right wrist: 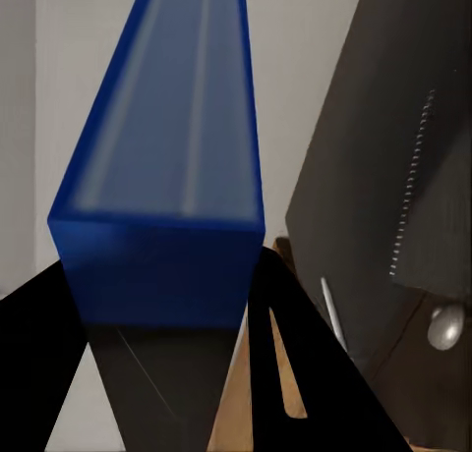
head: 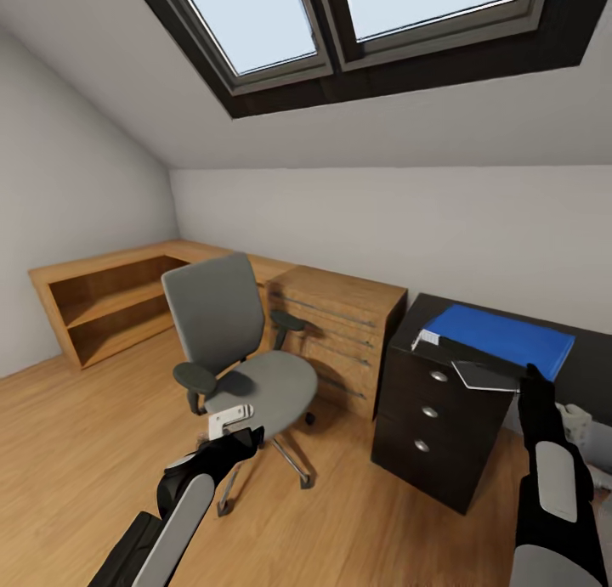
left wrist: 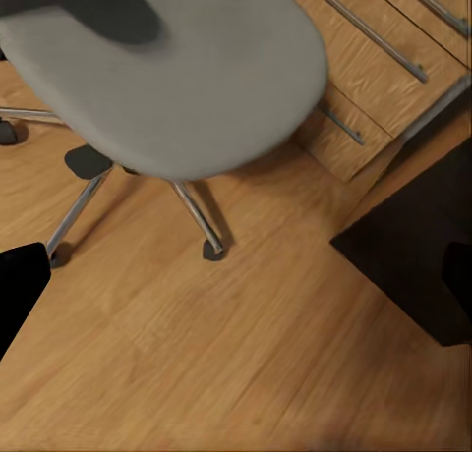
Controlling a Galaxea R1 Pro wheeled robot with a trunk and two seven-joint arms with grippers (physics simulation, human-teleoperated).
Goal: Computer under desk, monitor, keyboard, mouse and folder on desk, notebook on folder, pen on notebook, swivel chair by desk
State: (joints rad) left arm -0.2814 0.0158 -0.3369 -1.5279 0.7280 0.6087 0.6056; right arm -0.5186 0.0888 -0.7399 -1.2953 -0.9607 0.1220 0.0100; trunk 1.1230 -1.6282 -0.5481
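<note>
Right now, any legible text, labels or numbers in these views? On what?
None legible.
folder: white patch at its near corner, too small to tell whether it carries print.
desk drawers: plain knobs, no markings.
swivel chair and wood cabinet: no text.

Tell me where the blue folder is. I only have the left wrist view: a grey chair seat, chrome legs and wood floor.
Observer: The folder lies flat on the desk, above the drawer pedestal.
Operator: And the notebook?
Observer: The right gripper has its jaws shut on the notebook, at the folder's near edge. I cannot tell whether it rests on the folder.
Operator: Where is the left gripper?
Observer: The left gripper hangs low in front of the swivel chair, carrying nothing.
</note>
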